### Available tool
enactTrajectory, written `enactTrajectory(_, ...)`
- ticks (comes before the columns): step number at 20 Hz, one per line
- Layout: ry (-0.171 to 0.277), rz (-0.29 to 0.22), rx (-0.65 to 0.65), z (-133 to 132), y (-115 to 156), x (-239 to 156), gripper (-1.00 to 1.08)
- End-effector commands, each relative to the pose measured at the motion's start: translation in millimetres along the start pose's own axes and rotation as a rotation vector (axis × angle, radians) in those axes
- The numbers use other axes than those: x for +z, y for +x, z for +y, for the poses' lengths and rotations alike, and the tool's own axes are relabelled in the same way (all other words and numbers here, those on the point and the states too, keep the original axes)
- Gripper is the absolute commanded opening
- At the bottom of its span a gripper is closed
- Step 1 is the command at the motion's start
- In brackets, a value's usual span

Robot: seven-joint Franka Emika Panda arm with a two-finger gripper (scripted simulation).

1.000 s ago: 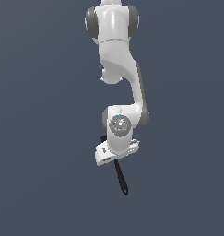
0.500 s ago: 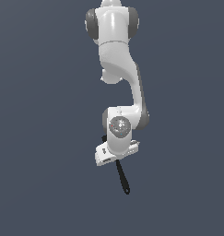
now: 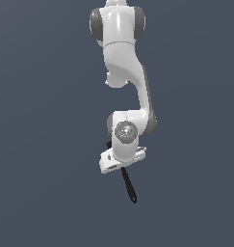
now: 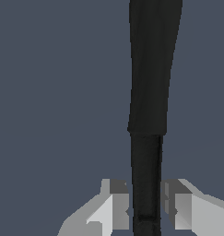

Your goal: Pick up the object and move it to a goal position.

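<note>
Backdrop [image 3: 41,120] is a uniform dark slate-blue field in both views, unbroken from twelve o'clock round to six. Lighting is even and flat. No distinguishable wall, floor or furniture edge.

My body is a glossy white, rounded-link arm [image 3: 122,58] with dark grey joint bands and a grey disc at the wrist. My pale grey, blocky two-fingered gripper [image 4: 145,209] has squared pads.

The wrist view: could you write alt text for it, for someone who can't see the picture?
A black spatula runs lengthwise through the picture, its thin part sitting between the two grey fingers of the robot's gripper, which close in on it from either side. Behind it is only a plain dark grey-blue background.
</note>
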State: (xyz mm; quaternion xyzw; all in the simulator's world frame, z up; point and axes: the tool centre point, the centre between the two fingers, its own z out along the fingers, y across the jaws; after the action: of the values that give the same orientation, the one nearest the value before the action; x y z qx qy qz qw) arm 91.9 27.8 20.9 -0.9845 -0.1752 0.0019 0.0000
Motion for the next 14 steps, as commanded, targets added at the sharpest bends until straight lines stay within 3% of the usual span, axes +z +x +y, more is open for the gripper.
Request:
enactTrajectory(1, -0.001, 0.003, -0.001, -2.3, 3.5, -9.8, -1.0)
enactTrajectory(14, -0.001, 0.003, -0.001, -32.0, 34.4, -112.7, -1.0)
